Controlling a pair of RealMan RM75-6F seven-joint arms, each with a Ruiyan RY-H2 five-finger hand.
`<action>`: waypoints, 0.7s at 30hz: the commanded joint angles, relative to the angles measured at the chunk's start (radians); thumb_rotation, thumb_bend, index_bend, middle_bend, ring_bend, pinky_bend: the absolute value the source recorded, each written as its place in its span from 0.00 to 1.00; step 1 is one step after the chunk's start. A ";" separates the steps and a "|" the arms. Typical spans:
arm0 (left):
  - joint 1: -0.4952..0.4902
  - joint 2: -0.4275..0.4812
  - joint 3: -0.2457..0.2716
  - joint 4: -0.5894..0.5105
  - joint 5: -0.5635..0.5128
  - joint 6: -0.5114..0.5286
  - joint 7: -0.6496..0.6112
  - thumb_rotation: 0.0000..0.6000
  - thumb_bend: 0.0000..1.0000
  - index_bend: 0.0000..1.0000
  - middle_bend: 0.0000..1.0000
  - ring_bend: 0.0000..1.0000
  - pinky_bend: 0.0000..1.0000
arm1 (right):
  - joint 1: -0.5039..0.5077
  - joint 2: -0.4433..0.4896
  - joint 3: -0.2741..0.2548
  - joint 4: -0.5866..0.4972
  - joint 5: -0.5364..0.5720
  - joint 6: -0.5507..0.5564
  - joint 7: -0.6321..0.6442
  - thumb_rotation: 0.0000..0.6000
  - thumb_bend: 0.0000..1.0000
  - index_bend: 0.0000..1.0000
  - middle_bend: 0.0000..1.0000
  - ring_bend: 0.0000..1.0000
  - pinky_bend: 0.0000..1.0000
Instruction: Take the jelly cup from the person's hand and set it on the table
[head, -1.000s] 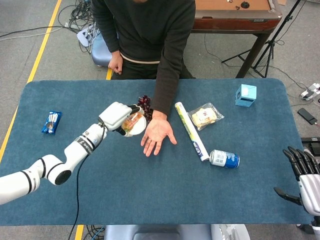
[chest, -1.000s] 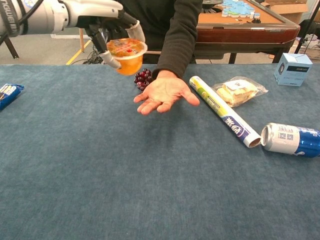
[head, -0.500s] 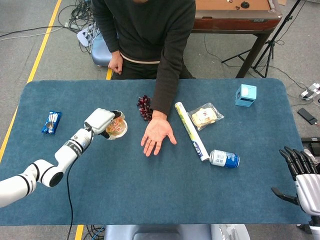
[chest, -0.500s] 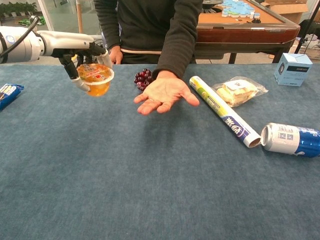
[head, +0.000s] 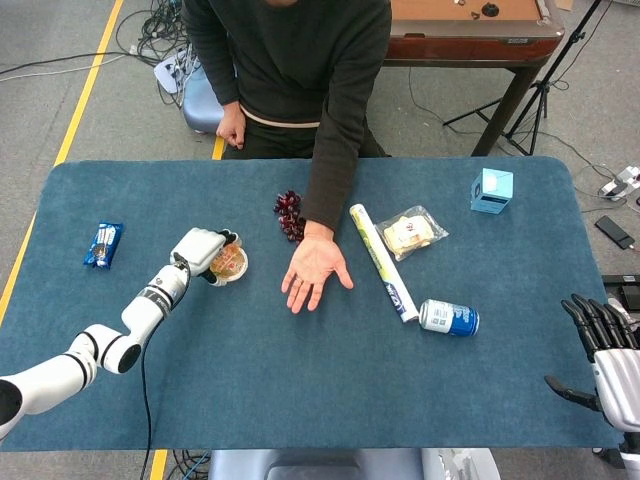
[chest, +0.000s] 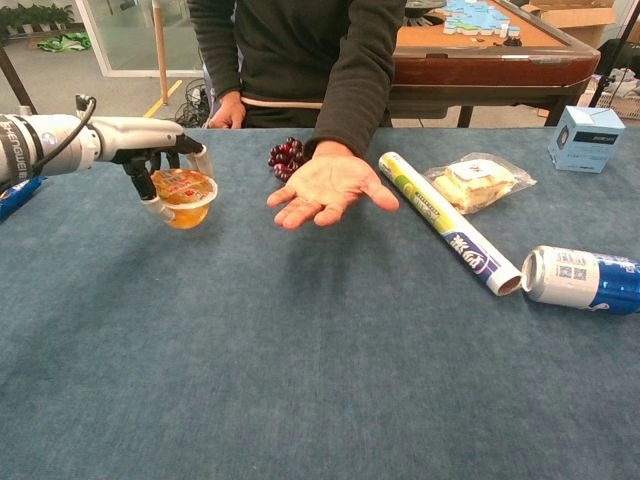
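Note:
The jelly cup (head: 229, 264) (chest: 186, 198) is a clear cup of orange jelly with a printed lid. My left hand (head: 203, 253) (chest: 158, 168) grips it from the left, low over the blue table (head: 320, 400) at its left-middle; whether its base touches the cloth I cannot tell. The person's hand (head: 314, 270) (chest: 330, 188) lies palm up and empty to the cup's right. My right hand (head: 608, 355) hangs open off the table's right edge, seen only in the head view.
Dark grapes (head: 290, 212) lie behind the person's wrist. A rolled tube (head: 383, 262), a snack bag (head: 410, 233), a blue can (head: 449, 317) and a blue box (head: 491, 190) are on the right. A blue wrapper (head: 103, 244) lies at far left.
My left hand has carried the jelly cup away from the person's palm, leftward and down to near the table surface. The person's hand and my right hand stay put.

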 joint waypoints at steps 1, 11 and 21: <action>-0.001 -0.002 -0.003 0.001 -0.013 -0.023 0.015 1.00 0.14 0.17 0.11 0.17 0.31 | -0.003 0.000 0.000 0.002 0.001 0.004 0.002 1.00 0.06 0.02 0.04 0.00 0.06; 0.017 0.043 -0.033 -0.077 -0.065 -0.004 0.065 1.00 0.14 0.00 0.00 0.00 0.13 | -0.016 -0.002 -0.002 0.010 -0.006 0.028 0.017 1.00 0.06 0.02 0.04 0.00 0.06; 0.114 0.211 -0.069 -0.293 -0.120 0.148 0.104 1.00 0.14 0.00 0.00 0.00 0.13 | -0.014 -0.006 -0.003 0.026 -0.014 0.028 0.040 1.00 0.06 0.02 0.04 0.00 0.06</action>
